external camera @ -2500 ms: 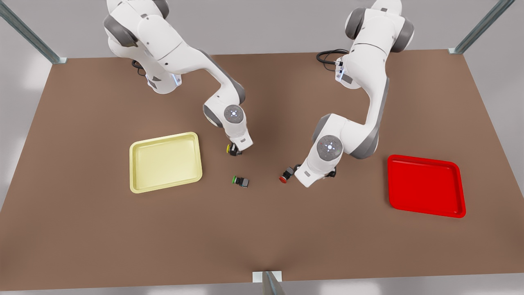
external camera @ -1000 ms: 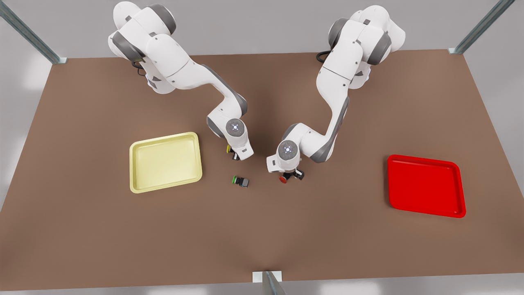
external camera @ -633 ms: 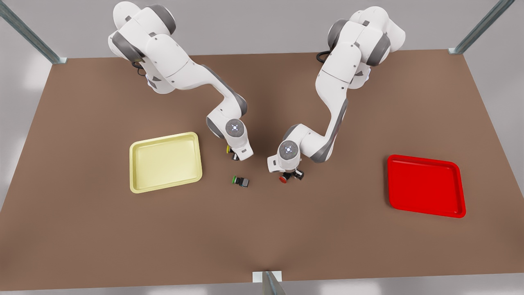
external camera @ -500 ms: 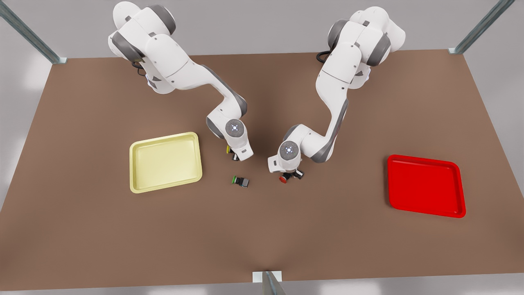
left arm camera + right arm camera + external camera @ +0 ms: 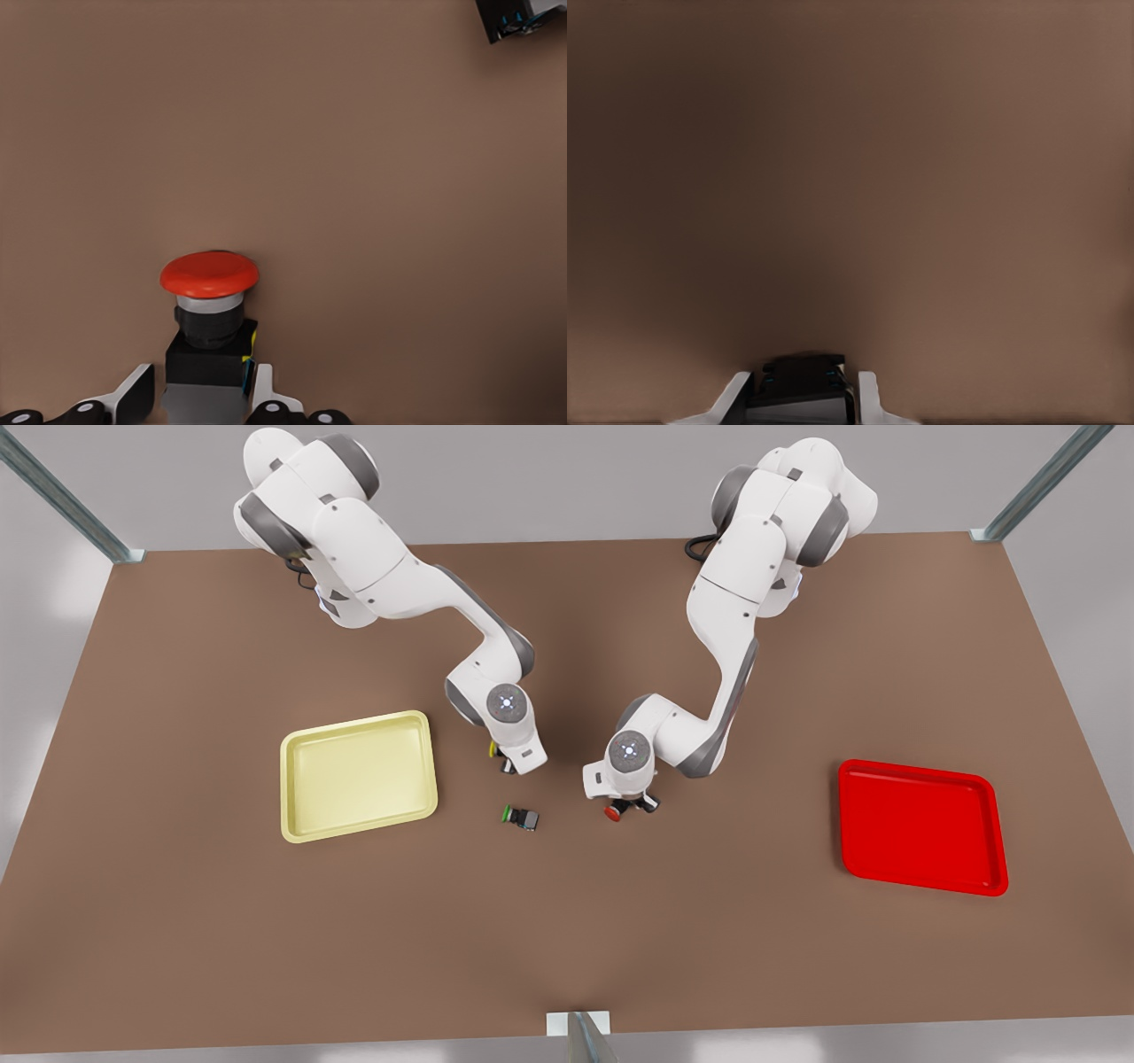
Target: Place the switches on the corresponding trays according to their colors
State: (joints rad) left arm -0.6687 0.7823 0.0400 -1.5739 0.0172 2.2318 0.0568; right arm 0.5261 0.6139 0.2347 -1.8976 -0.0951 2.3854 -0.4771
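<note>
The red switch lies on its side on the brown table near the middle; its red cap tops a dark boxy body. My left gripper is down over it, fingers open on both sides of the body. The yellow switch sits just right of the pale yellow tray in the front view. My right gripper is shut on its dark body. The red tray lies far off at the front view's right.
A green-capped switch lies on its side on the table between the two grippers, slightly nearer the front edge. Both trays hold nothing. Metal frame posts stand at the table's corners and front edge.
The left arm swung in from the front view's right and settled over the red switch, its wrist still edging slightly rightward. The right arm has stayed at the yellow switch.
</note>
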